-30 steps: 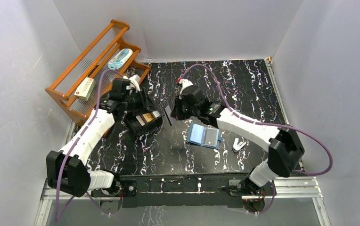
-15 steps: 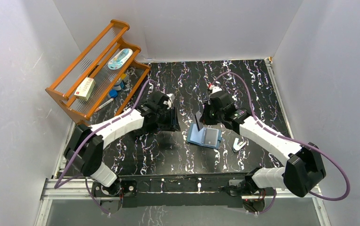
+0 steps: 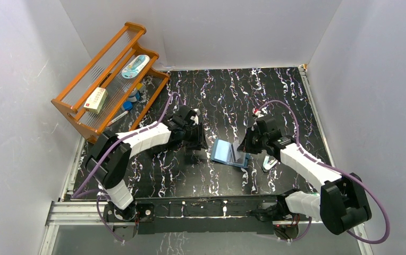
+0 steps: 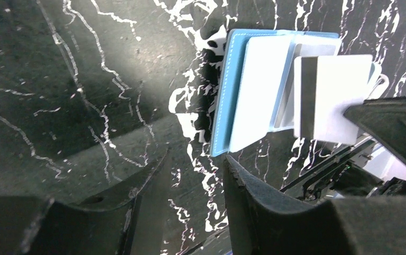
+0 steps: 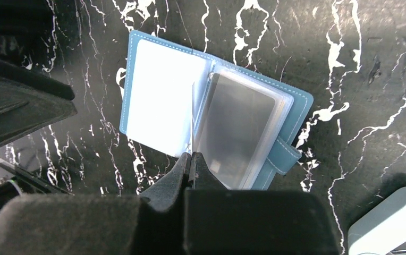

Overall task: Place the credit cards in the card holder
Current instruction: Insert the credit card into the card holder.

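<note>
The teal card holder (image 3: 223, 152) lies open on the black marbled table, its pale pockets (image 5: 158, 95) facing up. My right gripper (image 3: 243, 147) hangs over its right half, shut on a whitish credit card (image 4: 339, 101) with a dark stripe. That card stands on edge above the clear sleeves (image 5: 238, 127), and the right wrist view shows it only as a thin line (image 5: 192, 119) running out of the right gripper (image 5: 191, 158). My left gripper (image 4: 195, 159) hovers just left of the holder, open with only table between its fingers (image 4: 254, 202). No other credit cards are in view.
A wooden rack (image 3: 73, 109) stands at the back left with a white-and-red box (image 3: 95, 99) and small items on it. A small white object (image 3: 269, 162) lies on the table right of the card holder. White walls close in the table.
The left arm has swung right from beside the rack to just left of the card holder. The right gripper has carried its card right and toward the near edge, over the holder.
</note>
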Available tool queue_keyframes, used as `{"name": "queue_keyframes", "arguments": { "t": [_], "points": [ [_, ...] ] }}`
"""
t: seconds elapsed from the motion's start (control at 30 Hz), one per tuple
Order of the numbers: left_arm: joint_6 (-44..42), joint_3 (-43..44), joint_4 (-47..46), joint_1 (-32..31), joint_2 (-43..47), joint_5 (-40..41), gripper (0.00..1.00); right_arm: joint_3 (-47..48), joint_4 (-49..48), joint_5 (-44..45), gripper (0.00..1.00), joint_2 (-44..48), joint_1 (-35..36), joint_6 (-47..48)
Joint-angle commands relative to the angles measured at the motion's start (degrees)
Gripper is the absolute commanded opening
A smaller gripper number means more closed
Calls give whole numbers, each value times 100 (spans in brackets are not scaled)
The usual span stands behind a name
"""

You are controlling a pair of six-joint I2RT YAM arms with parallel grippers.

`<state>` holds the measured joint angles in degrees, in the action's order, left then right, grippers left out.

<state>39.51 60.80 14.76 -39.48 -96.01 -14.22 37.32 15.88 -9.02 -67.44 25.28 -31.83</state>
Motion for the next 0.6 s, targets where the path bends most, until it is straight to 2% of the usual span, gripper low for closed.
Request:
{"name": "queue_keyframes", "arguments": {
  "t": [0.0,0.17,0.33,0.37,0.4,0.57],
  "points": [
    [241,130,-461,-123,-114,-220,39,-333,-575,-488,0,322,-163,-214],
    [310,123,-904,-183,-502,-504,39,-712,-1156,-985,0,324,-528,-419],
    [408,131,-1060,-287,-830,-441,38,-936,-1557,-1418,0,195,-805,-541],
    [409,169,-975,-344,-941,-349,32,-1118,-1838,-1678,0,241,-933,-696],
    [511,104,-975,-411,-981,-323,22,-1142,-1939,-1803,0,212,-1040,-716],
    [649,-24,-832,-571,-952,-126,2,-1220,-2010,-1658,0,96,-1146,-655]
  ]
}}
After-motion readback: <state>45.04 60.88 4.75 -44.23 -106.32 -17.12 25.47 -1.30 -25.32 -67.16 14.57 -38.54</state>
